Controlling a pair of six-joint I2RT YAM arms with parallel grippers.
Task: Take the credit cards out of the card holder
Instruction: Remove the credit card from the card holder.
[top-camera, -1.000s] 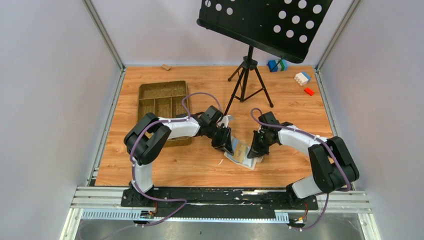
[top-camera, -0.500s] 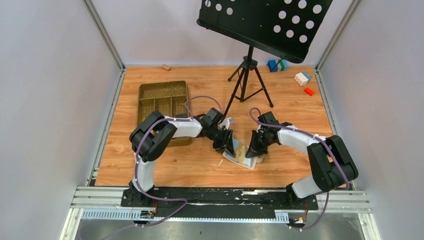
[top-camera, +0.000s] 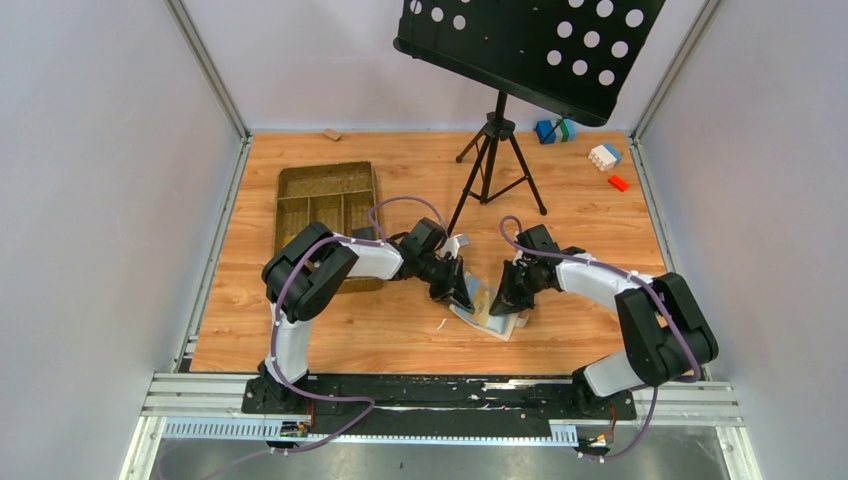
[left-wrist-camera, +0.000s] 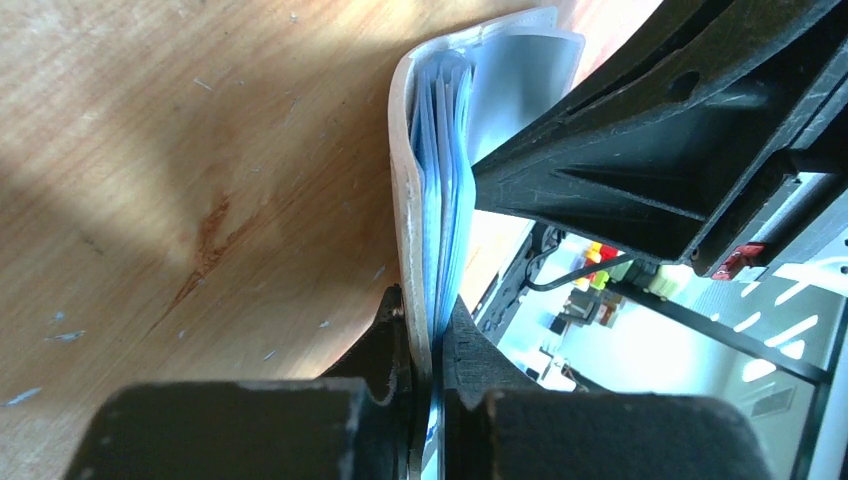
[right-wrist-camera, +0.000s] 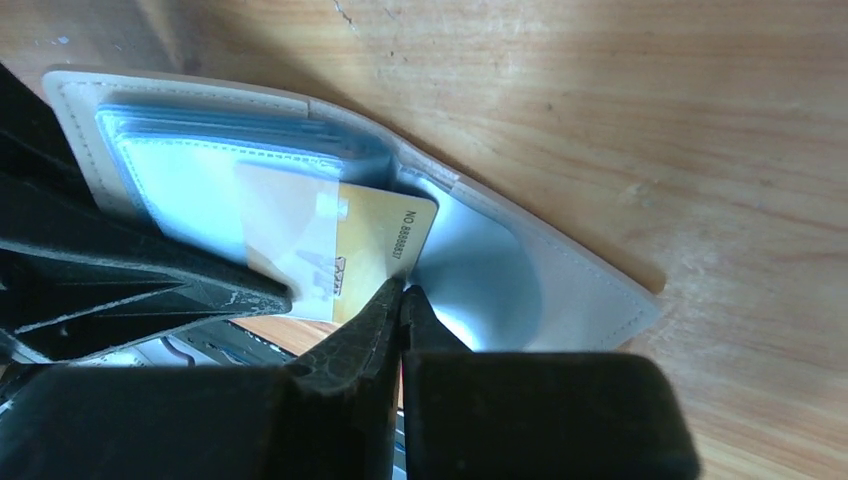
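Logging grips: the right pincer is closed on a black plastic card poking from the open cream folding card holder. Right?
Not black: the right wrist view shows the right pincer closed on an orange-yellow plastic card poking from the open cream folding card holder.

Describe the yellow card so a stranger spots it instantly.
On the wooden table, between the left gripper and right gripper, lies an open cream card holder with pale blue sleeves. The yellow card sticks half out of one sleeve, the only orange-yellow thing among them.
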